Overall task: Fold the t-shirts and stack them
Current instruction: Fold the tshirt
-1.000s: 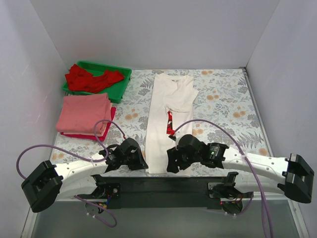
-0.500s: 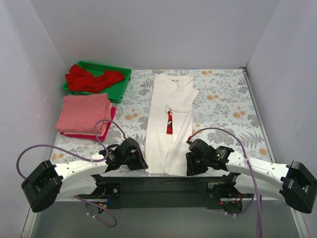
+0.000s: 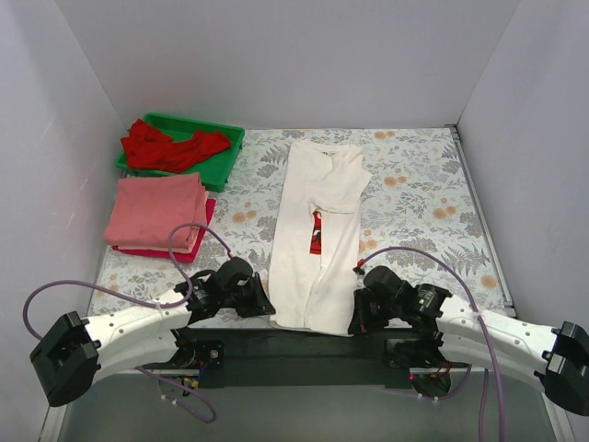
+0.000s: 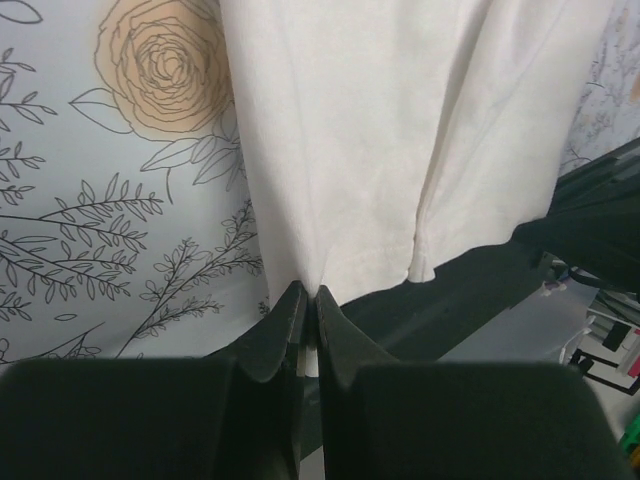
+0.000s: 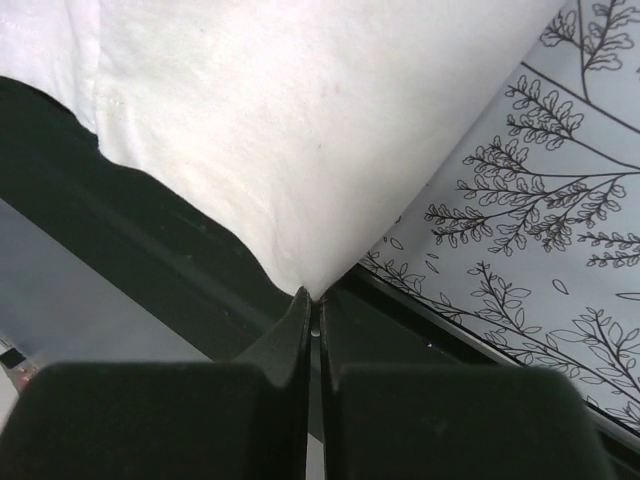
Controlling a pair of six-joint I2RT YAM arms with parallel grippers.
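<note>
The right end effector [image 3: 356, 320] moved to the cream t-shirt's [image 3: 313, 189] near corner.

Green tray [image 3: 227, 158] at far-left corner. Floral-print cloth [image 3: 414, 203] covers whole tabletop. Black rail [image 3: 294, 354] runs along near edge. White walls [image 3: 294, 64] on left, far, right edges.

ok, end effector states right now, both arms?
left end effector: closed on the near-left hem corner of the cream t-shirt.
right end effector: closed on the same shirt's near-right hem corner.
</note>
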